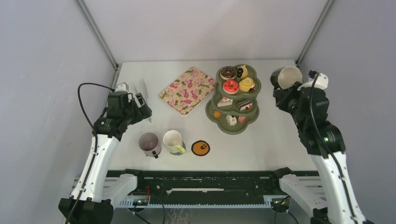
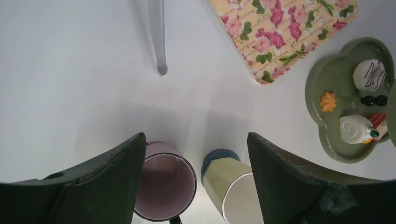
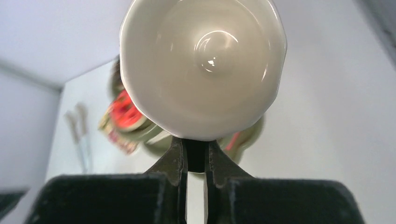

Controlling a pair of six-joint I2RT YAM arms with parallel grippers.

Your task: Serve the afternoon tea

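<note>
Right claw pinched tight on the cream-lined mug, which it holds on its side beside the stand.
The grip sits at the mug's lower edge, on the handle. The mouth faces back along the claw, and the mug appears clear of the table, which suits a carry rather than a set-down. Just to the claw's left stands the olive three-tier stand, with toy donuts and cake slices on its tiers. Well nearer the arm bases lies the orange coaster with no mug on it, judged to be the mug's destination. The right arm is stretched forward, elbow raised and wrist bent inward. Left claw is spread wide, pointing down. Beneath it are the lilac mug and the pale green mug on a blue coaster. That arm is folded at its own side.
</note>
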